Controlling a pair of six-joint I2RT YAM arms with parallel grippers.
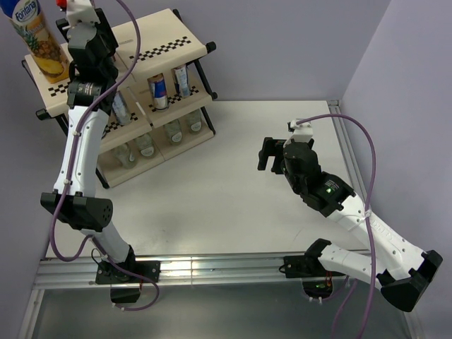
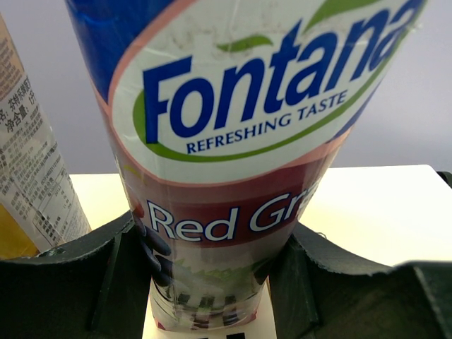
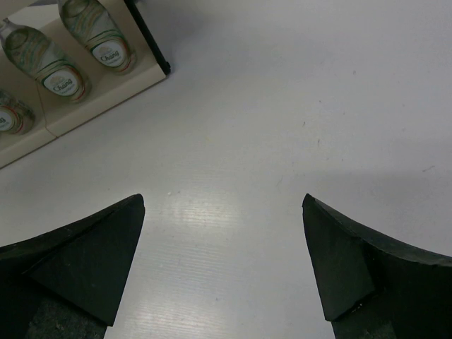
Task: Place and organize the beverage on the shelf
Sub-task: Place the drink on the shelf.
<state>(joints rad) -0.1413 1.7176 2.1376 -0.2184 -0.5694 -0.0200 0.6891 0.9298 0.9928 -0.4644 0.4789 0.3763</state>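
The shelf [image 1: 159, 37] stands at the back left of the table. On its top tier is the pineapple-yellow carton [image 1: 37, 41], also at the left edge of the left wrist view [image 2: 28, 176]. Beside it stands the red grape carton [image 2: 240, 127], upright on the cream top panel [image 2: 381, 205]. My left gripper [image 2: 212, 244] is shut on its lower part, one finger against each side. In the top view my left gripper [image 1: 73, 21] hides most of that carton. Cans [image 1: 159, 90] fill the middle tier, clear bottles [image 1: 173, 130] the bottom one. My right gripper [image 1: 267, 155] hangs open over the table, empty.
The right wrist view shows the shelf's bottom tier [image 3: 106, 92] with bottles [image 3: 99, 32] at its upper left and white table [image 3: 282, 106] under my right gripper [image 3: 222, 200]. Walls close the table at the back and right. A metal rail [image 1: 212, 268] runs along the near edge.
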